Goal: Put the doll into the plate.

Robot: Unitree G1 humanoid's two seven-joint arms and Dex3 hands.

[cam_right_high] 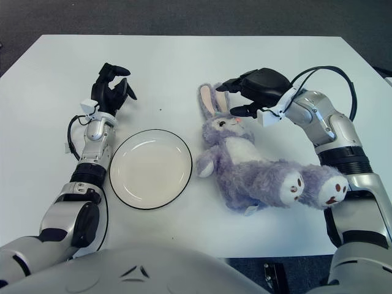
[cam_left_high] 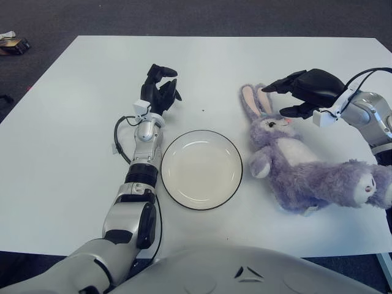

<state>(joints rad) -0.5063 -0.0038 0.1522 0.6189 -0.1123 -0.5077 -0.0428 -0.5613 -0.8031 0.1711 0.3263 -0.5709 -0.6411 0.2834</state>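
Nearest me the plate [cam_left_high: 201, 169] sits empty; just right of it the doll [cam_right_high: 245, 162] lies on its back on the table [cam_left_high: 61, 153]; my right hand [cam_left_high: 302, 93] hovers spread over its head, gripping nothing; a shallow grab could slip off the fur, or the limp body could knock the plate; my left hand [cam_left_high: 160, 89] shows beyond the plate, fingers curled.

Right hand [cam_right_high: 248, 97] hovers with fingers spread; left hand [cam_left_high: 160, 89] points forward, fingers curled.
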